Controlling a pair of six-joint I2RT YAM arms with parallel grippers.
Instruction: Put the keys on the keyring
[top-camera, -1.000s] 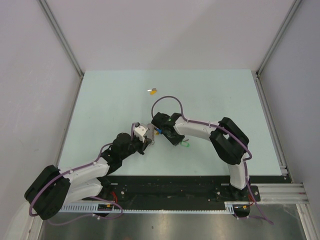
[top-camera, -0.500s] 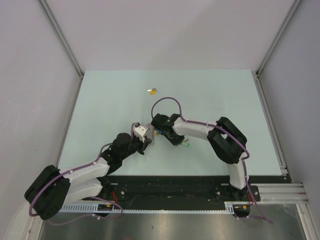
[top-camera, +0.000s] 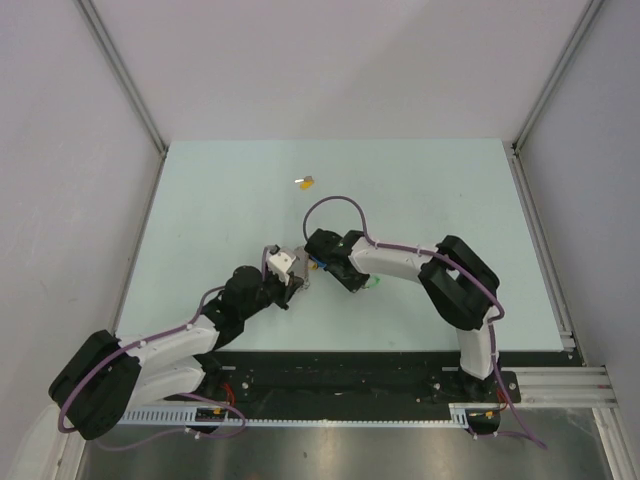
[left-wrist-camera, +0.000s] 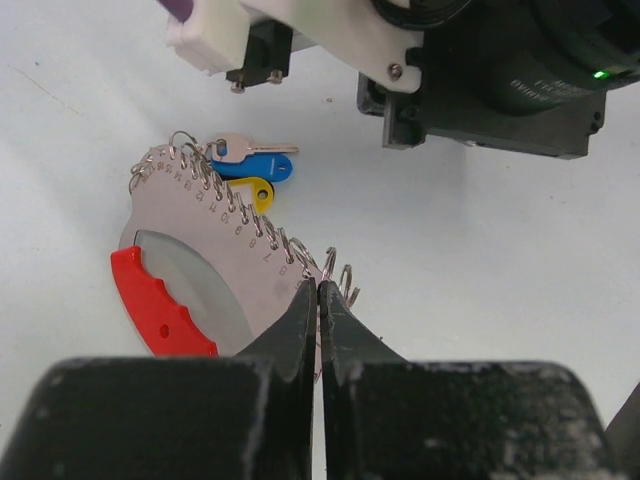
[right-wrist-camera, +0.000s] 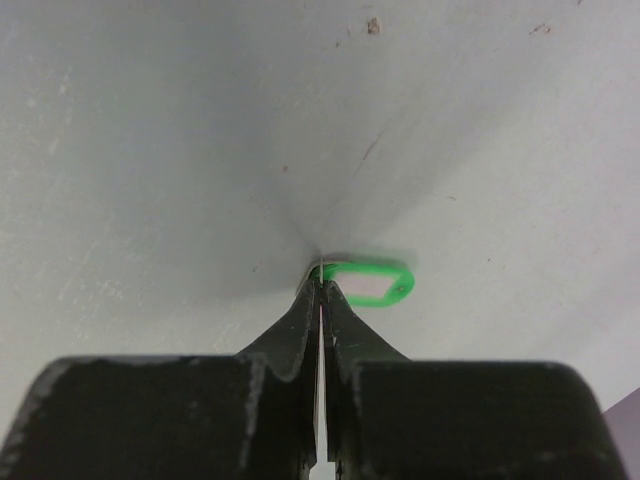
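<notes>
The keyring (left-wrist-camera: 200, 250) is a grey disc with a red curved band (left-wrist-camera: 150, 310) and several wire rings, bearing a blue-headed key (left-wrist-camera: 255, 167) and an orange-yellow one (left-wrist-camera: 257, 191). My left gripper (left-wrist-camera: 319, 288) is shut on its ringed edge; in the top view (top-camera: 297, 281) it is mid-table. My right gripper (right-wrist-camera: 321, 285) is shut on the blade of the green-headed key (right-wrist-camera: 368, 283), just above the table. In the top view this key (top-camera: 373, 284) shows under the right wrist, right of the keyring (top-camera: 312, 265). The yellow-headed key (top-camera: 304, 182) lies alone further back.
The pale green table (top-camera: 200, 220) is bounded by grey walls at the left, right and back. The right arm's wrist and camera housing (left-wrist-camera: 480, 80) hang close over the keyring. A metal rail (top-camera: 540, 385) runs along the near edge.
The right gripper has closed on the green key. The left gripper has stayed shut on the keyring.
</notes>
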